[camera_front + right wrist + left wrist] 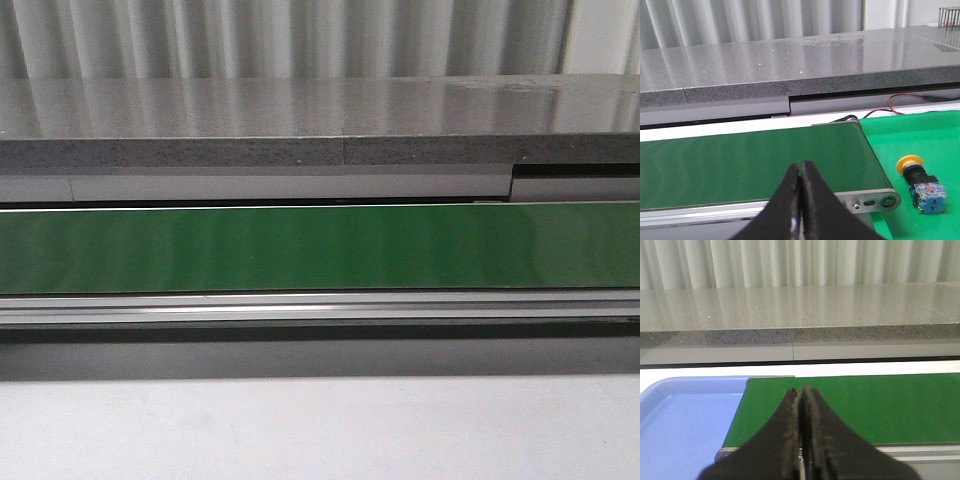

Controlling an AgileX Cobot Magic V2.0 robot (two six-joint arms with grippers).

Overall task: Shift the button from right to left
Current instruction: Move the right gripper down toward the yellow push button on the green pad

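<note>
Both claws, left [801,405] and right [800,177], are pinched closed and hold nothing, waiting over the long green belt [320,248]. Past its right end, the button [920,184] lies on its side on a green mat [920,135], not yet picked up.

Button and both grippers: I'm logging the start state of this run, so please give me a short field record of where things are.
button: lies on its side on the green mat, beyond the belt's right end, untouched
conveyor belt: green, nothing on it in any view
blue tray: past the belt's left end, visible part bare
left gripper: jaws together, holding nothing, above the belt's left end
right gripper: jaws together, holding nothing, above the belt, apart from the button
arms in front view: not visible
task progress: not yet begun
</note>
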